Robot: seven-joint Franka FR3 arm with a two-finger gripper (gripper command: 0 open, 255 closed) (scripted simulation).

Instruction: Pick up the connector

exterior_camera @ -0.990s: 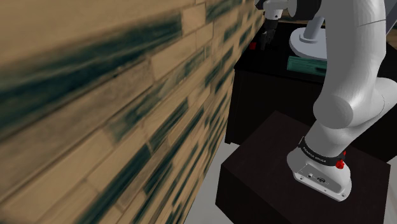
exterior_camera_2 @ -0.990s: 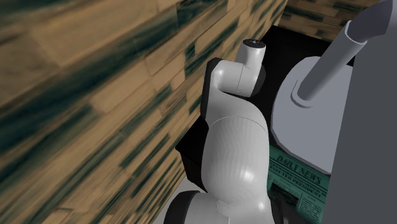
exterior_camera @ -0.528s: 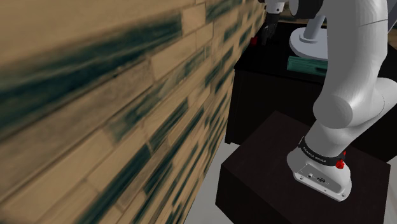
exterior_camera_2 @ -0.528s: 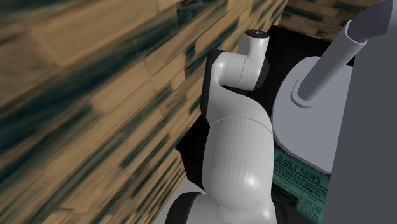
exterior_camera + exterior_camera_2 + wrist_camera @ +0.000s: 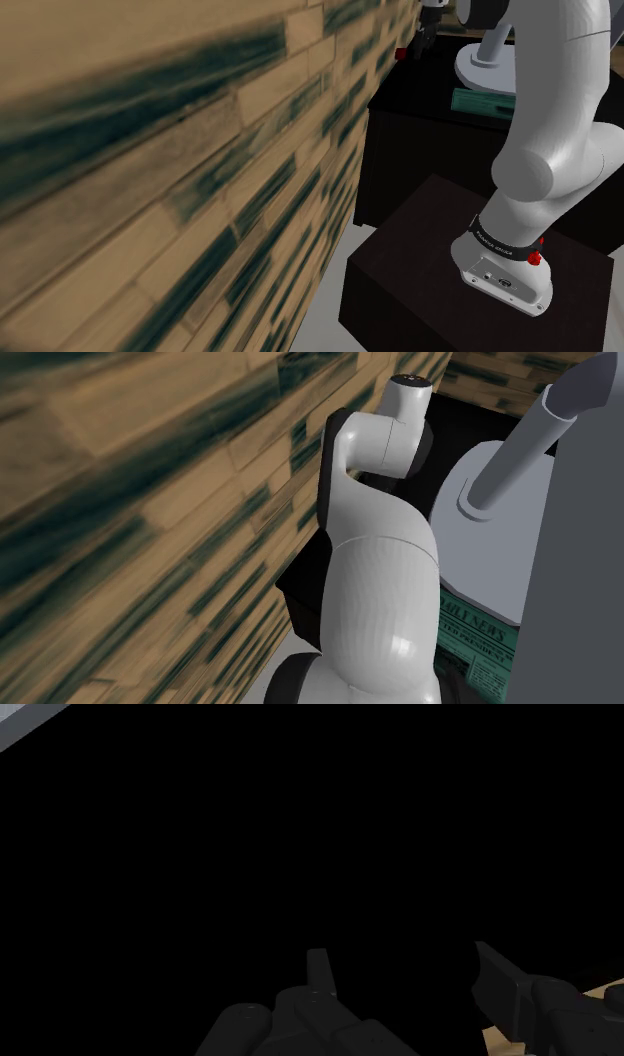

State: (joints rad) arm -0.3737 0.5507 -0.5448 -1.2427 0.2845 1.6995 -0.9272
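High in the shoulder view, my black gripper (image 5: 418, 47) hangs over the far end of a dark table (image 5: 420, 115), close to the plank wall. A small red piece, part of the hand (image 5: 400, 52), shows beside the gripper. In the wrist view my gripper (image 5: 405, 972) has its two fingers (image 5: 318, 970) standing apart against black, and what lies between them is too dark to make out. In the second exterior view the white arm (image 5: 380, 572) hides the hand.
A wooden plank wall (image 5: 200, 150) runs close along the shoulder view's left. On the table stand a grey round base with a pole (image 5: 488, 62) and a green newspaper (image 5: 482, 100); both appear again as the base (image 5: 490, 512) and newspaper (image 5: 475, 642). The dark stand (image 5: 400, 290) carries the arm.
The gripper has risen steadily and the red piece of the hand has gone up with it, away from the table. In the second exterior view the arm's upper joint has moved up.
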